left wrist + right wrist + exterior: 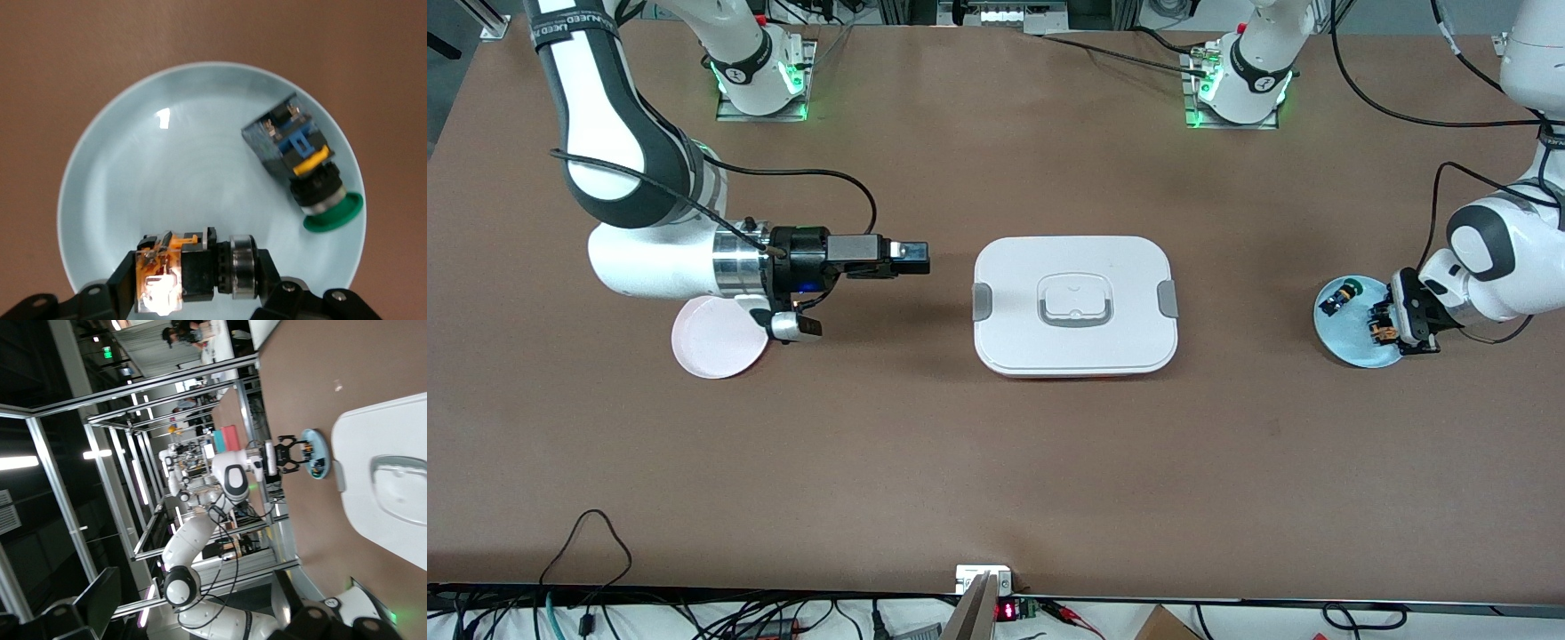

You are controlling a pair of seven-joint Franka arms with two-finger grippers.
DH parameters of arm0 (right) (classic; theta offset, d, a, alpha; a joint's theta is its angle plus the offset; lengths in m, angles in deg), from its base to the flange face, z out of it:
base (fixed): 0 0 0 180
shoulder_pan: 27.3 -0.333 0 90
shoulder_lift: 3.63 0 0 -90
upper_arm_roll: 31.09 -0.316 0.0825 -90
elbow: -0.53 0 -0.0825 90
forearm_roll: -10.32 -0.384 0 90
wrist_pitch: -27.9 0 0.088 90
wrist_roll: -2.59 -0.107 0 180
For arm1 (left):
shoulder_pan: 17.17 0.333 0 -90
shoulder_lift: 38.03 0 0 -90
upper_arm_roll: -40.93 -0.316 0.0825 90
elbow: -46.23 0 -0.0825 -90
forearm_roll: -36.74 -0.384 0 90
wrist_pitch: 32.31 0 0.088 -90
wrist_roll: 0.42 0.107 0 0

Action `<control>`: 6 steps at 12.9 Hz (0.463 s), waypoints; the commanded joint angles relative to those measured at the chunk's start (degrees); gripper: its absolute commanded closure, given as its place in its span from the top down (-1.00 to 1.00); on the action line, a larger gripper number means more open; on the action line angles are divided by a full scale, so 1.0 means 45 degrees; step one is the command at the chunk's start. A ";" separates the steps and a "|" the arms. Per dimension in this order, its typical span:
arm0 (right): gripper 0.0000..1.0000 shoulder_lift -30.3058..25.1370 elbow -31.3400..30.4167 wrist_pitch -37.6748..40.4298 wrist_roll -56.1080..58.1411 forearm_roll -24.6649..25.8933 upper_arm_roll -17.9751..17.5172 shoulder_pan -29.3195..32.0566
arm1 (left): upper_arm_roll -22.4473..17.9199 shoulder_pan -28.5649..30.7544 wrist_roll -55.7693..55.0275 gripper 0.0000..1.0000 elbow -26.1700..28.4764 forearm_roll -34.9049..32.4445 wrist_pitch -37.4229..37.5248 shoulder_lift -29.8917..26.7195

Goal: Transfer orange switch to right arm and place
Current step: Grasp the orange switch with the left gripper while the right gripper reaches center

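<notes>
The orange switch (190,270) lies on its side on a light blue plate (167,167) at the left arm's end of the table. My left gripper (197,275) is shut on it, one finger (115,288) on the clear orange end and one on the silver ring end. From the front, the left gripper (1385,331) and the orange switch (1379,333) sit low on the blue plate (1347,345). My right gripper (918,258) hangs open and level over the table, beside a pink plate (711,347), holding nothing.
A black switch with a green cap (303,167) lies on the same blue plate, apart from the held one. A white lidded box (1014,293) stands mid-table between the arms. Cables trail along the table edge nearest the front camera.
</notes>
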 commanded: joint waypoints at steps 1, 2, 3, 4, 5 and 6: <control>1.00 0.0436 0.0056 -0.0156 0.1149 -0.1352 0.0051 -0.0600 | 0.0679 0.0694 0.0365 -1.00 -0.0687 0.0848 0.2062 -0.0261; 1.00 0.0668 0.0133 -0.0175 0.1170 -0.1587 0.0051 -0.0775 | 0.0913 0.0814 0.0482 -1.00 -0.0864 0.1295 0.2594 -0.0280; 1.00 0.0883 0.0501 -0.0291 0.1170 -0.1725 0.0051 -0.0970 | 0.0935 0.0815 0.0715 -1.00 -0.0943 0.1763 0.2947 -0.0357; 1.00 0.0963 0.0698 -0.0718 0.1170 -0.1726 0.0051 -0.1224 | 0.0935 0.0815 0.0988 -1.00 -0.0944 0.2503 0.3241 -0.0436; 1.00 0.0983 0.0816 -0.1399 0.1170 -0.1765 0.0051 -0.1516 | 0.0935 0.0815 0.1339 -1.00 -0.0963 0.3167 0.3514 -0.0514; 1.00 0.0983 0.1107 -0.2276 0.1151 -0.1785 0.0051 -0.1867 | 0.0954 0.0796 0.1555 -1.00 -0.1041 0.3967 0.4175 -0.0572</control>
